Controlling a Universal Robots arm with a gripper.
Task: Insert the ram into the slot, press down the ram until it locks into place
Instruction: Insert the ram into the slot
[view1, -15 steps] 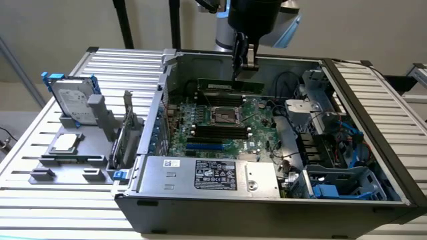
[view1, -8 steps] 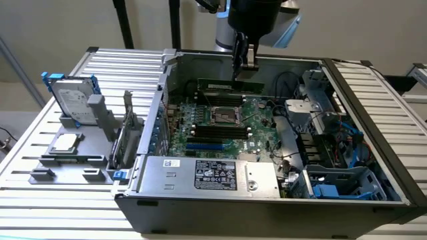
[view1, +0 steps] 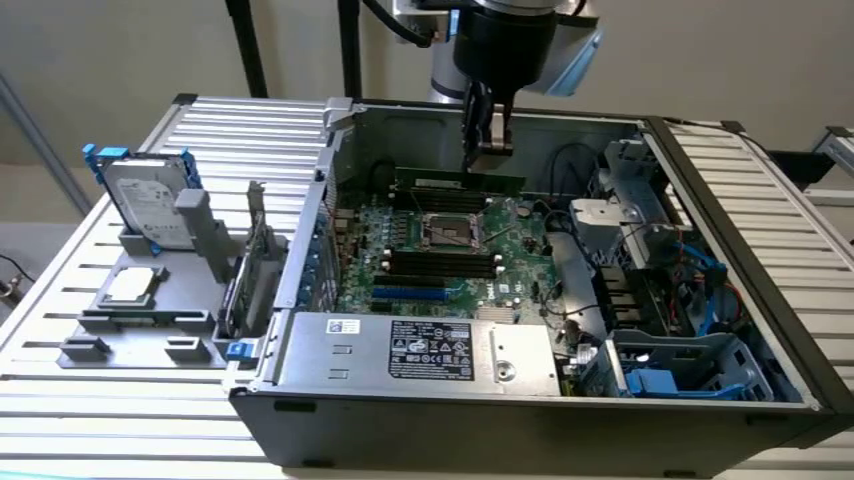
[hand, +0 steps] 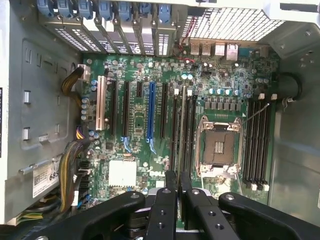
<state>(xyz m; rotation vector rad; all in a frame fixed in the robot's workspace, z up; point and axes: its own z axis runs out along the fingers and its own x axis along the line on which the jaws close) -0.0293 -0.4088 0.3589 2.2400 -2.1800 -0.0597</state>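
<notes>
The gripper (view1: 487, 150) holds the ram (view1: 461, 182) pinched between its closed fingers, edge down and parallel above the slot (hand: 193, 130) beside the CPU socket (hand: 218, 147), so it can enter straight; not seated yet, I judge.

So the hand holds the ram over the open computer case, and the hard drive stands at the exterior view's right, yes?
No. The exterior view shows the hard drive at its left; the hand does hold the ram over the open computer case.
</notes>
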